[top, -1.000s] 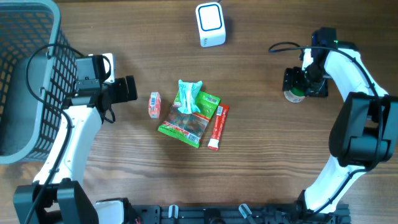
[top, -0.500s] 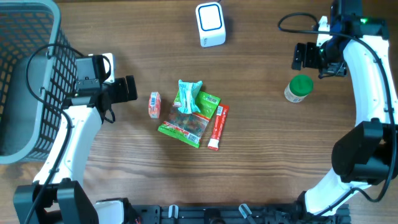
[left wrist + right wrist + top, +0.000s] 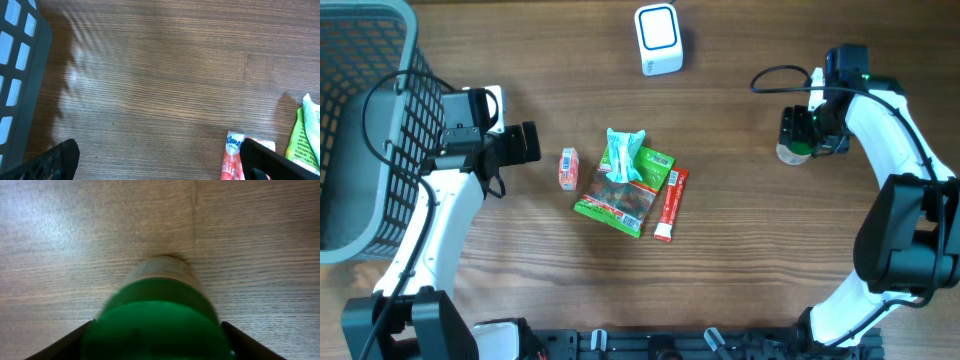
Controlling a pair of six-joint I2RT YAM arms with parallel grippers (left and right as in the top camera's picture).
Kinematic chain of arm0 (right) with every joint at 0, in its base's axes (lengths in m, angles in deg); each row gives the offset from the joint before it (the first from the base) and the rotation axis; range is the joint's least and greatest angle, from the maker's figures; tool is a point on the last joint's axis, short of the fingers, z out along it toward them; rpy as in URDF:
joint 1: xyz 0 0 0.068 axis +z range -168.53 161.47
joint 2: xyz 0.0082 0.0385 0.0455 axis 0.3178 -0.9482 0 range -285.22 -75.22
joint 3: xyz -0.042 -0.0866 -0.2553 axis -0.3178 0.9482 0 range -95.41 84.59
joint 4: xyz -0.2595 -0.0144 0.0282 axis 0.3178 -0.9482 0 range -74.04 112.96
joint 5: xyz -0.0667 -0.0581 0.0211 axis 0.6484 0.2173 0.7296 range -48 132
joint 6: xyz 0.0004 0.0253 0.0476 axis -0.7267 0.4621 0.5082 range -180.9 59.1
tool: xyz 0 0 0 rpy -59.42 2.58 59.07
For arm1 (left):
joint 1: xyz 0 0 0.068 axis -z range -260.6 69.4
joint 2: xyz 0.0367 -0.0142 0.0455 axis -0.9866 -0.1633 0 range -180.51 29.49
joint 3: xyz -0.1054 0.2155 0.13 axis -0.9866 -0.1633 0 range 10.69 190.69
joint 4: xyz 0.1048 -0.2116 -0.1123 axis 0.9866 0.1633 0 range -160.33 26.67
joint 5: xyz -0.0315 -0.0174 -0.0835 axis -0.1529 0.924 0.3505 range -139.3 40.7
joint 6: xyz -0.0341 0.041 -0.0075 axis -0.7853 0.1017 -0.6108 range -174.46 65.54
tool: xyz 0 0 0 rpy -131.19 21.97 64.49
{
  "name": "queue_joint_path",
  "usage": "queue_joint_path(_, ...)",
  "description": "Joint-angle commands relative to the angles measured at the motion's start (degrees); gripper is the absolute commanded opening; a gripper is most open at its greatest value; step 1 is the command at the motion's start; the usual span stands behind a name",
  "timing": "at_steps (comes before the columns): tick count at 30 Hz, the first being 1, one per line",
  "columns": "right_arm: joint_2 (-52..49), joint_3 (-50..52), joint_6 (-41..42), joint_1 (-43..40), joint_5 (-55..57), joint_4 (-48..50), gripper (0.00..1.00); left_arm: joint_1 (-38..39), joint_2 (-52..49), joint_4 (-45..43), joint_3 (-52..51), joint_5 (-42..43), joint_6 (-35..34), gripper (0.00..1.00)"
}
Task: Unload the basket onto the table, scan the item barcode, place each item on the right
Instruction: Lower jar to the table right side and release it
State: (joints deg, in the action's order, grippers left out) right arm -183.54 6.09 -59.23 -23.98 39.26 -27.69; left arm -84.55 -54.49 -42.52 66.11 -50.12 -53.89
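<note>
Overhead shows the whole layout: a white, rounded-square scanner [image 3: 658, 39] at the far edge of the wood-grain counter [image 3: 750, 250], a grey mesh basket [image 3: 360, 120] at the left, and a loose pile mid-counter made up of a small orange packet [image 3: 567, 168], a teal wrapper [image 3: 624, 155], a glossy green bag [image 3: 625, 190] and a red stick [image 3: 671, 205]. The jar [image 3: 794, 152] stands at the right, well apart from the scanner and mostly covered by the right gripper [image 3: 805, 140]. Only the right wrist view shows the jar closely. It is a round, pale body under a smooth green lid [image 3: 157, 330] and stands upright, its long axis vertical and its lid up toward the camera. A dark finger [image 3: 60, 345] sits on each side of the lid. The picture is blurred, so I cannot tell whether the jaws press on the lid or merely flank it. No barcode shows on the jar in any view. The left wrist view adds the packet's printed end and the basket's slotted plastic wall. The left gripper [image 3: 525, 142] hangs beside the packet with its jaws spread wide and nothing between them.
</note>
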Motion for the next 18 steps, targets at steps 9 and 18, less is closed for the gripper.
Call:
queue_joint_path(9, -0.1, 0.6, 6.7, -3.3, 6.0, -11.6, 0.68, -0.3, 0.8, -0.2, 0.9, -0.3, 0.3, 1.00)
queue_joint_path(18, 2.3, -6.9, 6.8, -3.4, 7.2, -16.5, 1.00, -0.3, 0.8, -0.2, 0.9, -0.3, 0.3, 1.00)
